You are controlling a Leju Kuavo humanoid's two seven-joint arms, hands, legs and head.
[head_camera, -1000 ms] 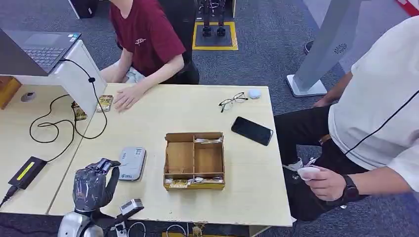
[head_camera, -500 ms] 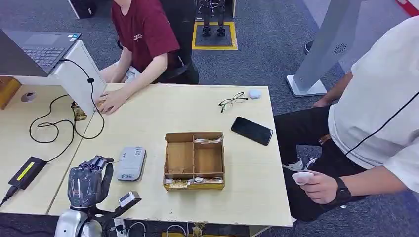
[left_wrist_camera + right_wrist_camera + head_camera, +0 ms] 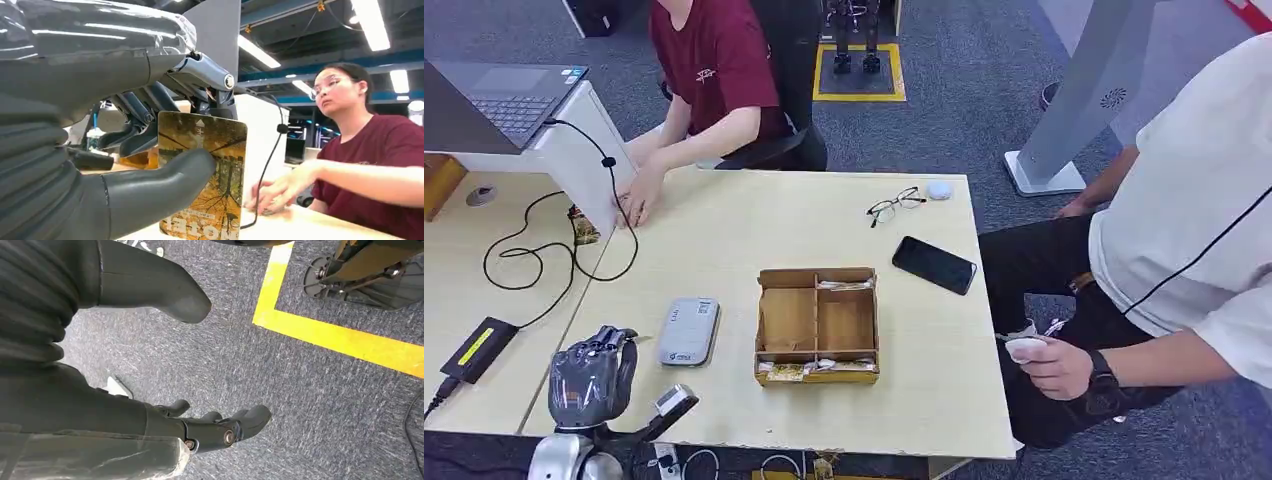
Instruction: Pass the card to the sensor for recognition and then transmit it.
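Since a second before, the left hand point(image 3: 591, 377) had drawn back from beside the grey sensor point(image 3: 690, 331) to the left, and the seated person's hand point(image 3: 636, 200) had slid toward the white stand point(image 3: 584, 155) at the far left.

Largest first: the bench carried everything, with a person in a red shirt point(image 3: 714, 70) seated at its far side and a person in a white shirt point(image 3: 1194, 200) at its right, holding a small white object point(image 3: 1024, 347) low beside the bench. A brown divided box point(image 3: 818, 324) sat mid-bench, just right of the sensor. A black phone point(image 3: 934, 264) and a pair of glasses point(image 3: 895, 205) lay beyond it.

In the left wrist view, the left hand held the card point(image 3: 206, 175) upright, thumb pressed across its face and darker fingers point(image 3: 140, 135) behind it. The card, yellow with a tree picture, was therefore off the bench, near the sensor but apart from it.

The right hand point(image 3: 215, 430) hung above the carpet, fingers loosely curled, holding nothing.

By my judgement, the card was in hand and the sensor pass looked either just finished or not properly made; handing the card on remained to be done.
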